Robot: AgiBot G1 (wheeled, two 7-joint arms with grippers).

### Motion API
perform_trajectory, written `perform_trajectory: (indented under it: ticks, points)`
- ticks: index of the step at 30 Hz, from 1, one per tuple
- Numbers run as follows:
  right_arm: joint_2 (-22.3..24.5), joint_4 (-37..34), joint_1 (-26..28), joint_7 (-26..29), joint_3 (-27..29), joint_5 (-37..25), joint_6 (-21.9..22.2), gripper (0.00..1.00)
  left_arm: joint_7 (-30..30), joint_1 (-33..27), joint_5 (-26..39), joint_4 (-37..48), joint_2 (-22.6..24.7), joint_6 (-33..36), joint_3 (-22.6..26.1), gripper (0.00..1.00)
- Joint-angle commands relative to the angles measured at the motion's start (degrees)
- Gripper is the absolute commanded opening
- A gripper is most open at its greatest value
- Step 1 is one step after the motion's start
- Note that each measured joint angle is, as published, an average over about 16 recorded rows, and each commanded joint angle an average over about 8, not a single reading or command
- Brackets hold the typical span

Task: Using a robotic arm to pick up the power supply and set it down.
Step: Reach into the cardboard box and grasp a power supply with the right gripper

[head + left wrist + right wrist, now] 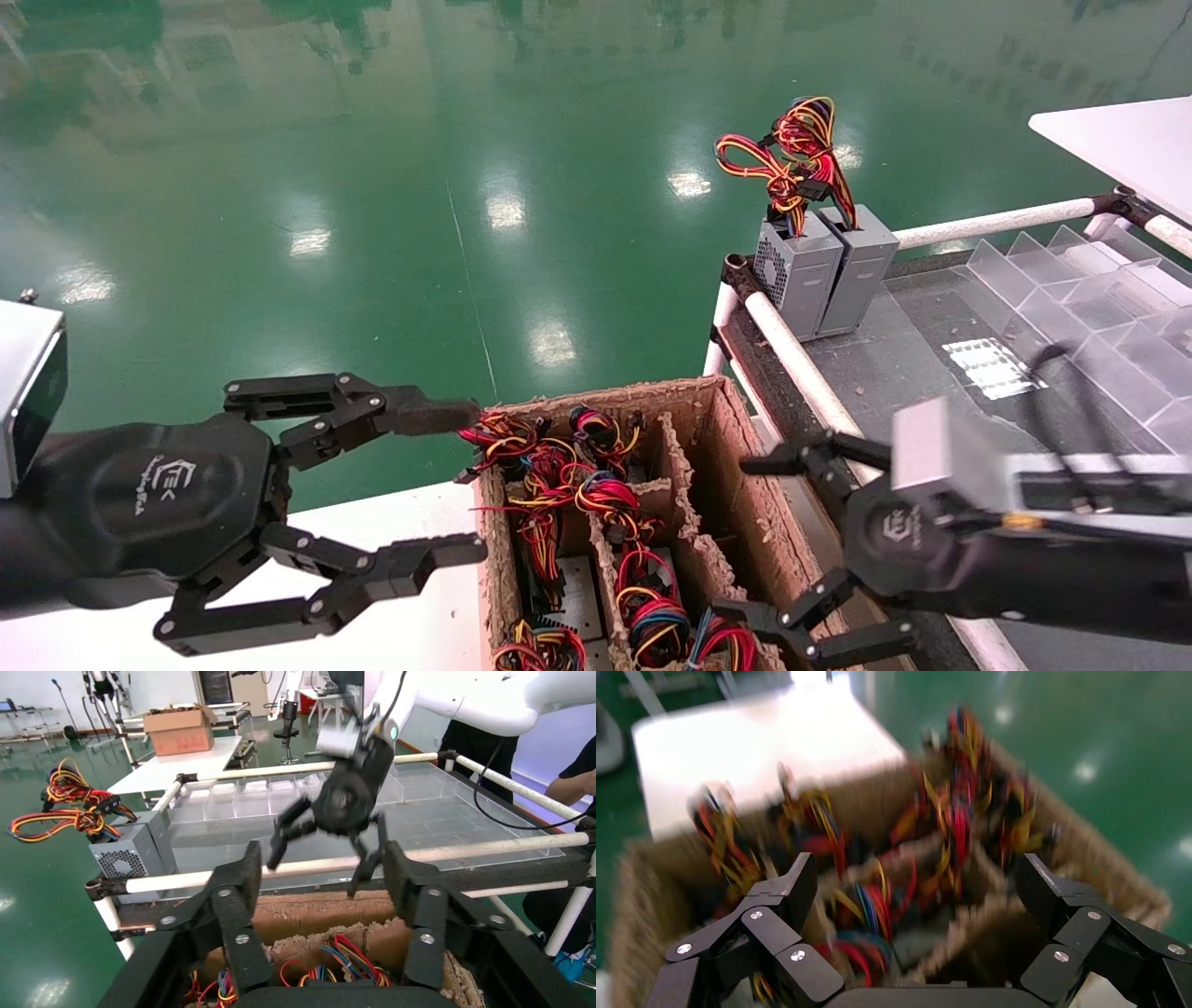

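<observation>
Several power supplies sit in the compartments of a brown cardboard box [731,438], mostly showing as coils of red, yellow, black and blue wires. One coil [652,610] [866,917] lies in a middle compartment, just left of my right gripper. That right gripper [747,539] [916,871] hangs open over the box's right side with nothing between its fingers. My left gripper [470,483] [322,860] is open too, at the box's left edge, and empty.
Two grey boxes [824,266] topped with tall loose red-yellow wire loops stand at the far left corner of a cart with white rails [792,345]. Clear plastic dividers [1080,298] fill the cart's right part. A white table [410,522] lies under the left gripper.
</observation>
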Motion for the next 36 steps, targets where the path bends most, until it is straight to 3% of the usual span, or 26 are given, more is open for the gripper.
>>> perform_trajectory:
  ticks: [1,10,11,13,18,20,36]
  points:
    - [-0.7,-0.2,0.8,0.8,-1.6,-3.4,0.5,1.00,0.0,0.0,0.0,0.0,0.0,0.0,0.0,1.00]
    - [-3.3,-3.2,3.9,0.8,-5.4,-8.2,-3.5,1.00,0.0,0.0,0.0,0.0,0.0,0.0,0.0,1.00]
    - [-3.5,-3.5,3.9,0.4,-5.6,-8.3,-3.9,0.97,0.0,0.0,0.0,0.0,0.0,0.0,0.0,1.00]
    - [-4.0,-4.3,3.8,-0.4,-6.0,-8.5,-4.4,0.78,0.0,0.0,0.0,0.0,0.0,0.0,0.0,1.00]
    - [-5.6,-6.3,3.4,-2.6,-6.8,-9.5,-4.4,0.15,0.0,0.0,0.0,0.0,0.0,0.0,0.0,1.00]
    - [-6.2,-7.0,3.3,-3.4,-7.1,-10.0,-4.1,0.01,0.0,0.0,0.0,0.0,0.0,0.0,0.0,1.00]
    - [-7.7,-8.3,3.0,-5.1,-8.1,-11.2,-4.4,0.00,0.0,0.0,0.0,0.0,0.0,0.0,0.0,1.00]
